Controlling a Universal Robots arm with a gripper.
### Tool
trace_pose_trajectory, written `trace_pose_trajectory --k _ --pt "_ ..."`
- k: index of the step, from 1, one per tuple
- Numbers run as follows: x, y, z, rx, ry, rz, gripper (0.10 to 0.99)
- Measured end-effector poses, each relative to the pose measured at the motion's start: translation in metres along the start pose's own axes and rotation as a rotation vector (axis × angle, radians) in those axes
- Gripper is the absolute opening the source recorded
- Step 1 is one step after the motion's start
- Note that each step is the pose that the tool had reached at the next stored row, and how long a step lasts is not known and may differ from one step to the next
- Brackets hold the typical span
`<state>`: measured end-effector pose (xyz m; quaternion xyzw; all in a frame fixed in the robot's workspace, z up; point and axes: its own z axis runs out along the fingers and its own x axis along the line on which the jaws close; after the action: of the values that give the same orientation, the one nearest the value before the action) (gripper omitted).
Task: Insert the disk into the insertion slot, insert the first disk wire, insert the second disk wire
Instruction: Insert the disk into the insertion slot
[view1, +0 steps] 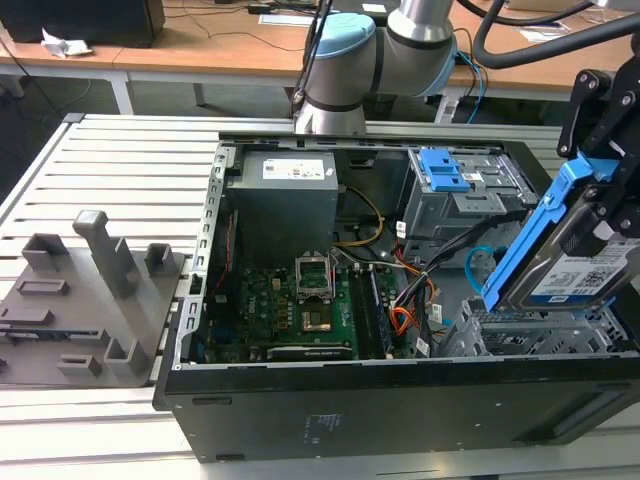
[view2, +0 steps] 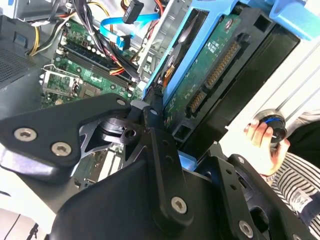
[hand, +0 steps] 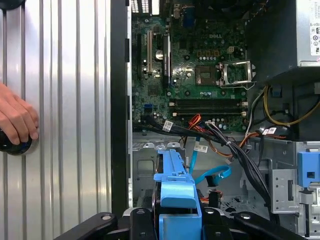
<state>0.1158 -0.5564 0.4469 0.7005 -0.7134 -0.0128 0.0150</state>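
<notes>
so, hand (view1: 598, 205) w/ disk (view1: 575, 272), slot (view1: 520, 335) part hidden

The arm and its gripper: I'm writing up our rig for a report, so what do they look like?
The arm is silver-grey tubing with a rounded light blue joint cap and black cables running alongside. The gripper is matt black, built of flat angular link plates pinned together with silver screws.
</notes>
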Motion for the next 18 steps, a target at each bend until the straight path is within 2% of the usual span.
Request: trace_pose_trajectory --k 6,15,18 --pt "-0.0027 -0.0005 0.0089 0.0 -0.0001 0.0 0.361" --pt "-0.007 -0.0024 0.0178 0.0 -0.0003 0.0 0.361" --pt "-0.0072 -0.0028 0.0237 0.0 -0.0002 0.0 0.361"
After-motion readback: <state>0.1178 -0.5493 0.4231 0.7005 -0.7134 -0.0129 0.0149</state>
